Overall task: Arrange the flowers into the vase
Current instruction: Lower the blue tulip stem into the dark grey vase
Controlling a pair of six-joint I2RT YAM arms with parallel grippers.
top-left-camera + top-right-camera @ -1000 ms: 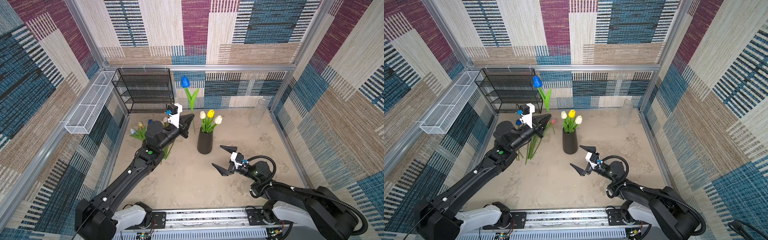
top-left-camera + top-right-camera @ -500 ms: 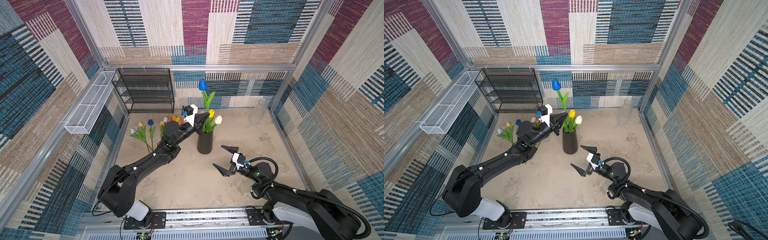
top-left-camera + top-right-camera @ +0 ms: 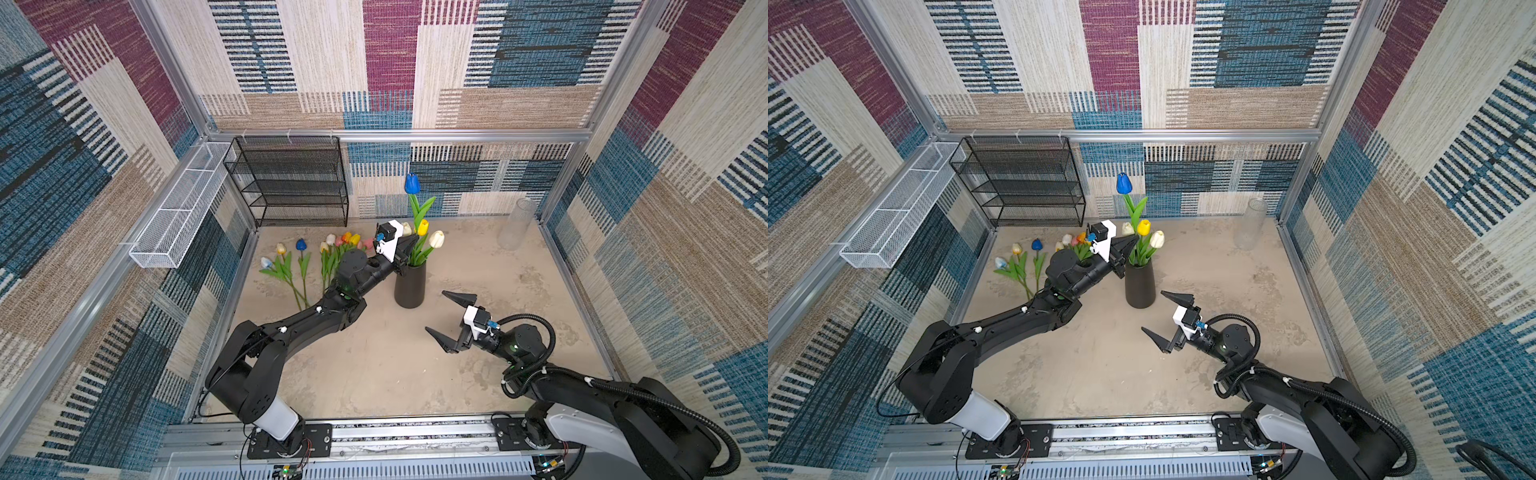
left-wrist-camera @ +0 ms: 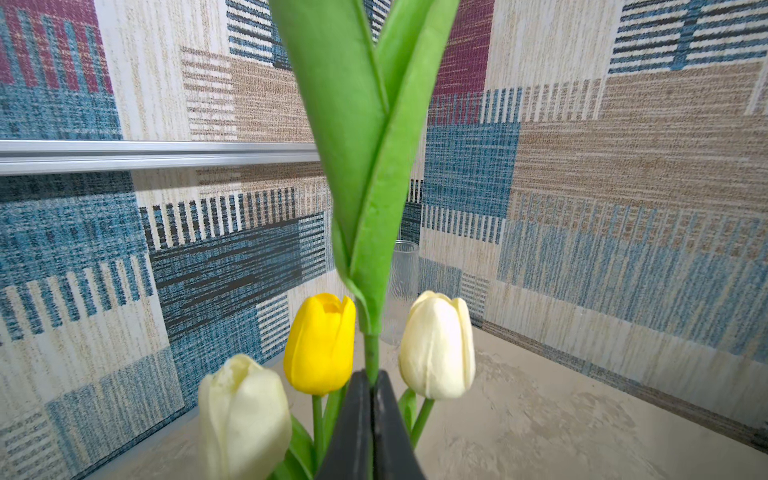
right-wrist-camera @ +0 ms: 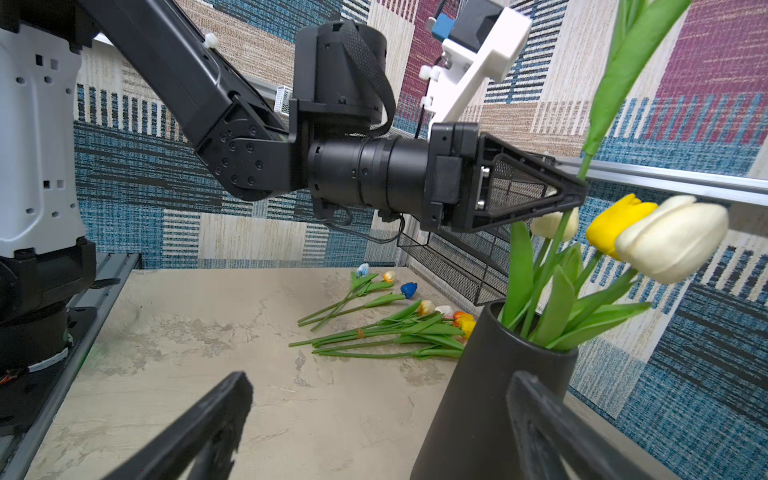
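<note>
In both top views we see the left gripper [image 3: 411,246] clamped on the blue tulip [image 3: 412,184], upright over the black vase [image 3: 410,286] near the middle of the worktop [image 3: 374,374]. The right gripper [image 3: 435,311] gapes empty beside the vase. Loose flowers [image 3: 324,257] lie near the far left corner.

In the left wrist view, our closed fingers [image 4: 353,415] pinch the stem.

In the right wrist view, that stem runs down into the vase.

Left pincer [image 3: 415,240] closed, right pincer [image 3: 434,311] wide.
</note>
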